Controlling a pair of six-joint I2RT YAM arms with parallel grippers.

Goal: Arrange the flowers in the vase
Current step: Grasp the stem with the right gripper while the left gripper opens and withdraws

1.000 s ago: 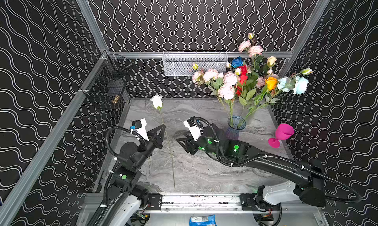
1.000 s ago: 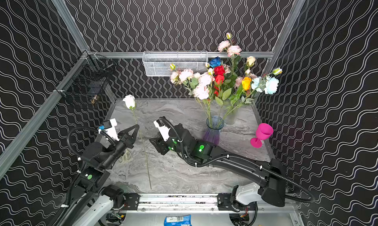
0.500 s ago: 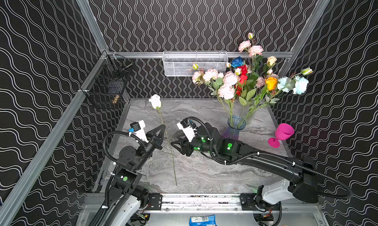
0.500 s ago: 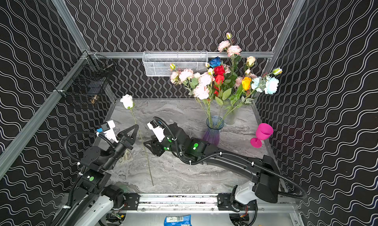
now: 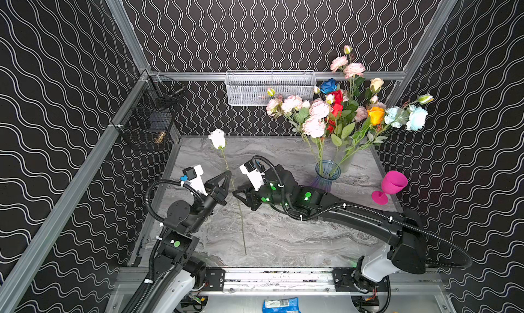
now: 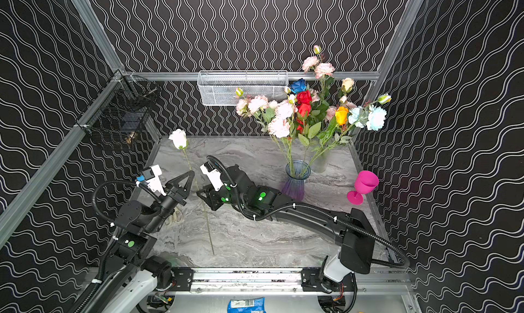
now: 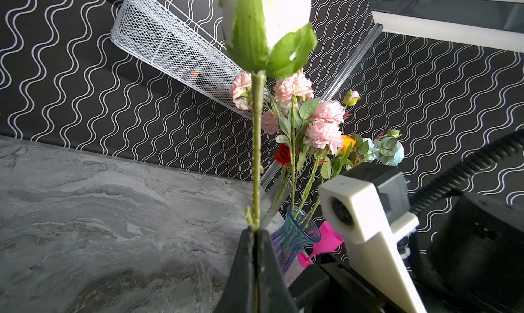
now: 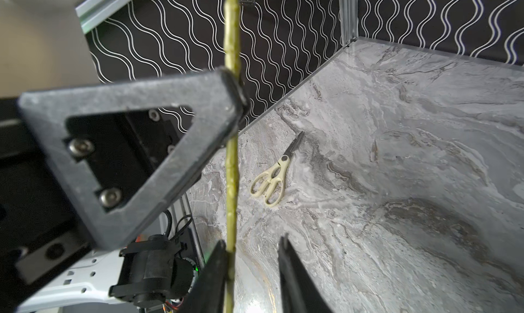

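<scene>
No text, label or number is legible; the blue packet (image 5: 279,305) at bottom centre has print too small to read.

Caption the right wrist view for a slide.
Left gripper pinches a thin green flower stem while the open right gripper straddles it; cream-handled scissors lie on the grey marble tabletop.

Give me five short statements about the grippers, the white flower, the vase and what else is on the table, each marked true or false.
1. The left gripper is shut on the white flower. True.
2. The right gripper is clamped tight on its stem. False: its fingers stand apart, the stem between them.
3. The white flower stands in the vase. False: it is held outside the vase, to its left in both top views.
4. Scissors lie on the table. True.
5. The pink goblet lies tipped over. False: it stands upright.
</scene>
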